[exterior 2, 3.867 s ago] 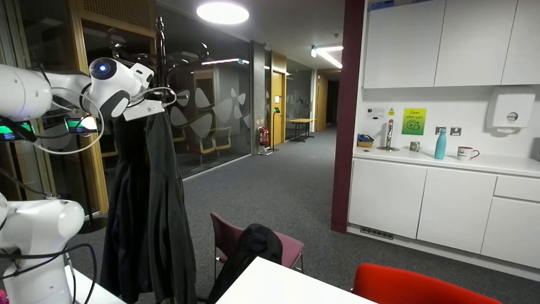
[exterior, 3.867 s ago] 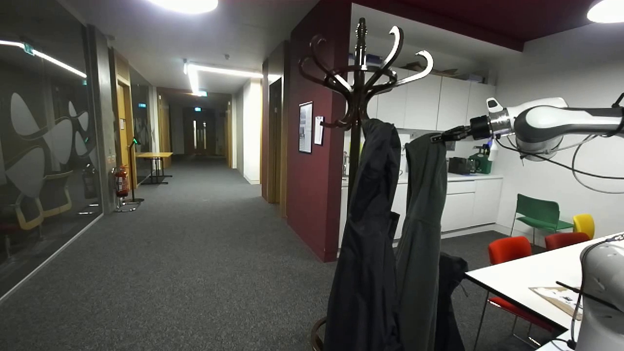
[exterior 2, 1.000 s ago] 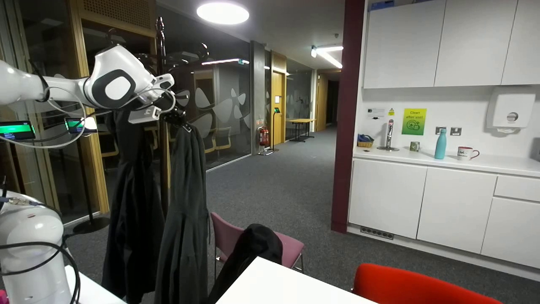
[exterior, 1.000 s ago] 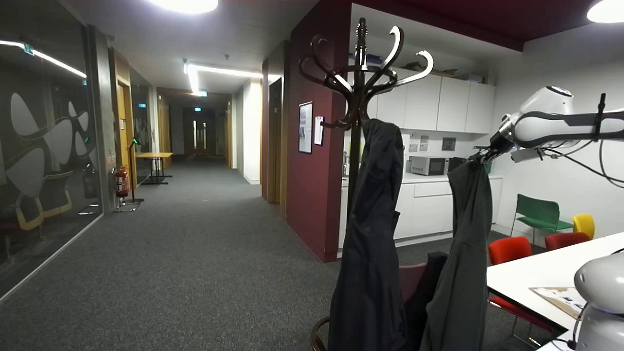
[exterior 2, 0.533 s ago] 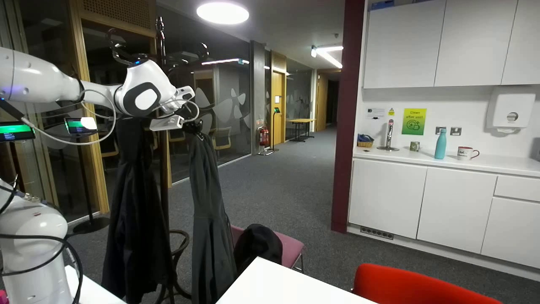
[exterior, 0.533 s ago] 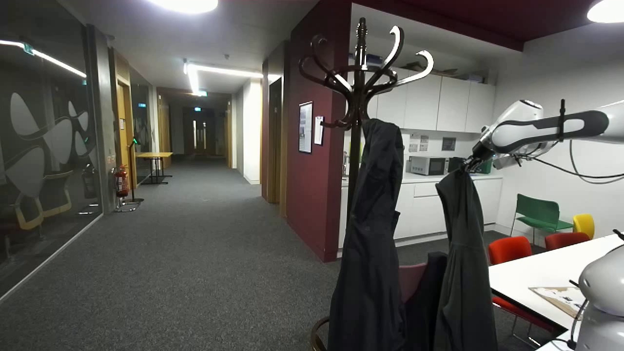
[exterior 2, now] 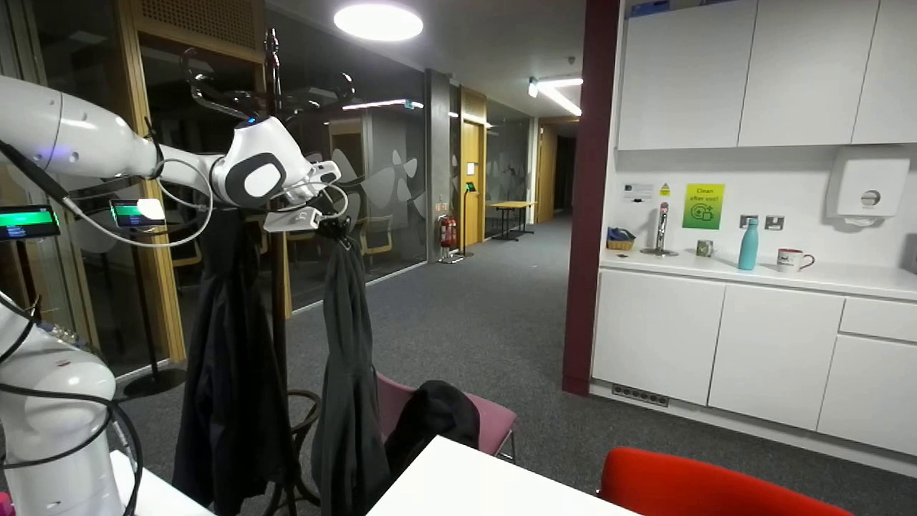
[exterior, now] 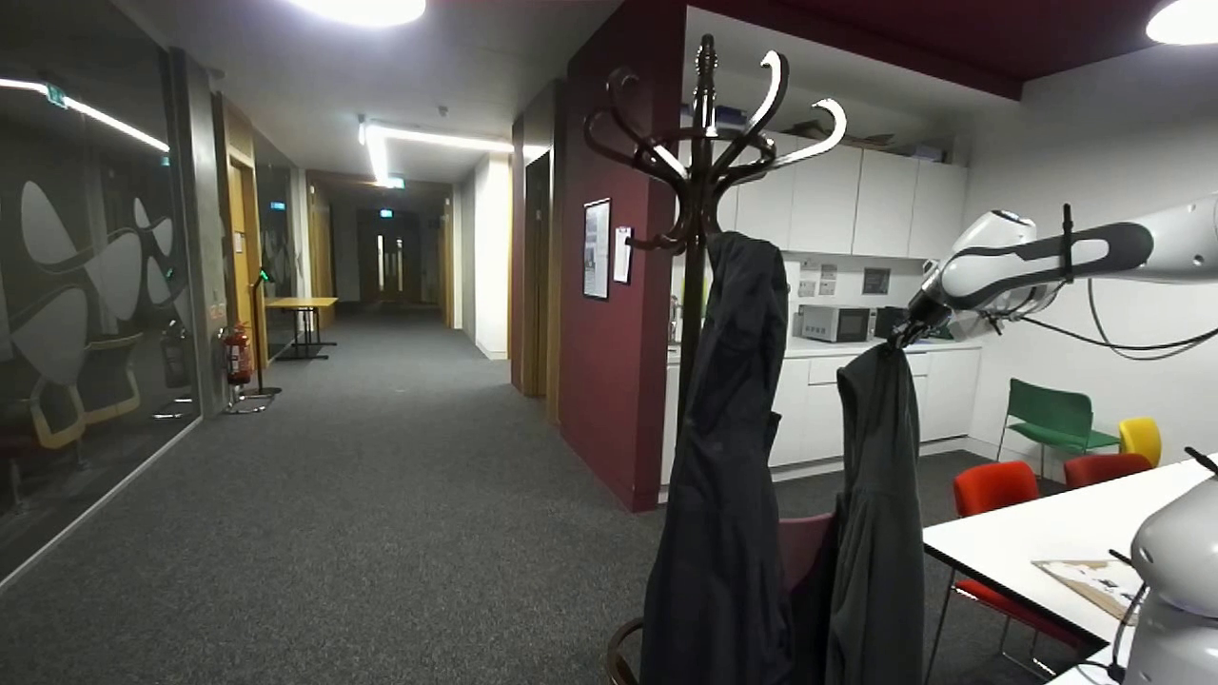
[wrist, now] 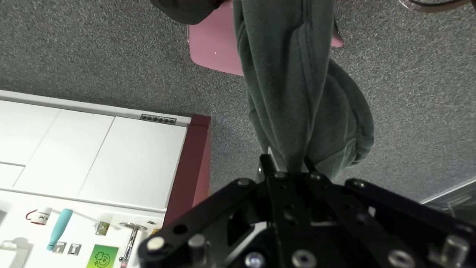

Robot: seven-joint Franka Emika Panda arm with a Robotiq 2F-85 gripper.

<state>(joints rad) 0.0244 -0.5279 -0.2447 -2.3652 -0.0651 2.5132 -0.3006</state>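
One dark grey-green garment (exterior: 880, 466) is pinched at its top by the gripper (wrist: 288, 165) and suspended apart from the coat stand (exterior: 702, 195). One dark coat (exterior: 718, 457) is hung on that stand. One pink chair (exterior 2: 493, 421), loaded with a black item (exterior 2: 440, 412), is seen past the garment. One turquoise bottle (exterior 2: 747, 247) and one mug (exterior 2: 788, 261) are set on a white counter (exterior 2: 860, 278). One red fire extinguisher (exterior 2: 448, 231) is placed along the corridor (exterior 2: 487, 301).
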